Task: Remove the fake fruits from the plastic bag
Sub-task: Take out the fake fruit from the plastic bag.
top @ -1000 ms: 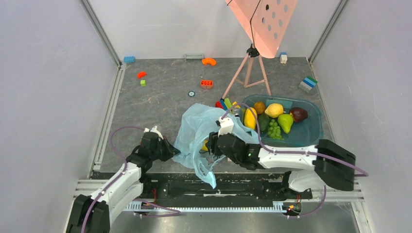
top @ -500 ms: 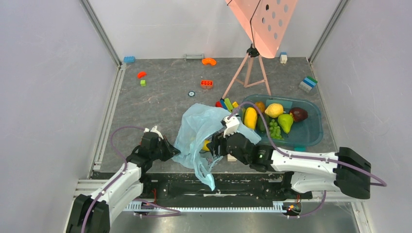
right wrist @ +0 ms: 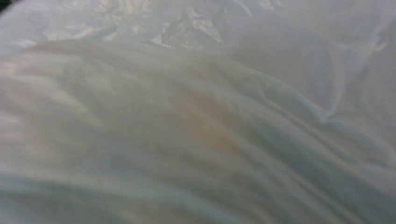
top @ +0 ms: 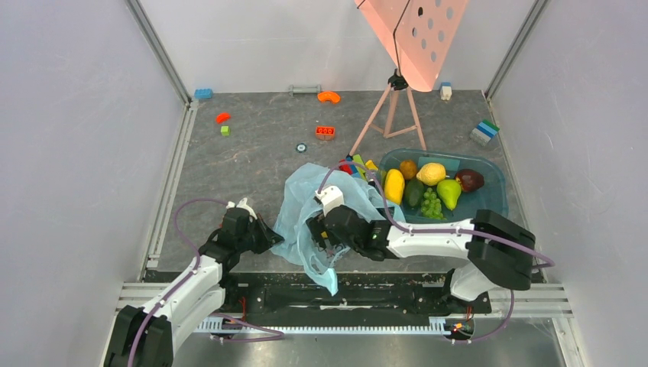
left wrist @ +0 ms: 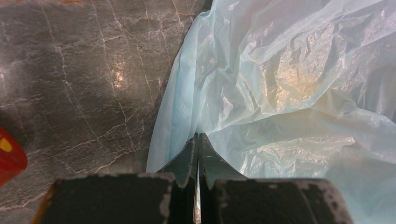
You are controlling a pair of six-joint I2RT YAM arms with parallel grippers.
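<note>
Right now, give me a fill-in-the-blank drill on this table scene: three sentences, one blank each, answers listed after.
1. The left pincer is ____ on the edge of the plastic bag.
2. The lemon lies in the teal tub, which sits to the ____ of the bag.
3. The pear in that tub is ____ in colour.
Missing words: shut; right; green.
</note>
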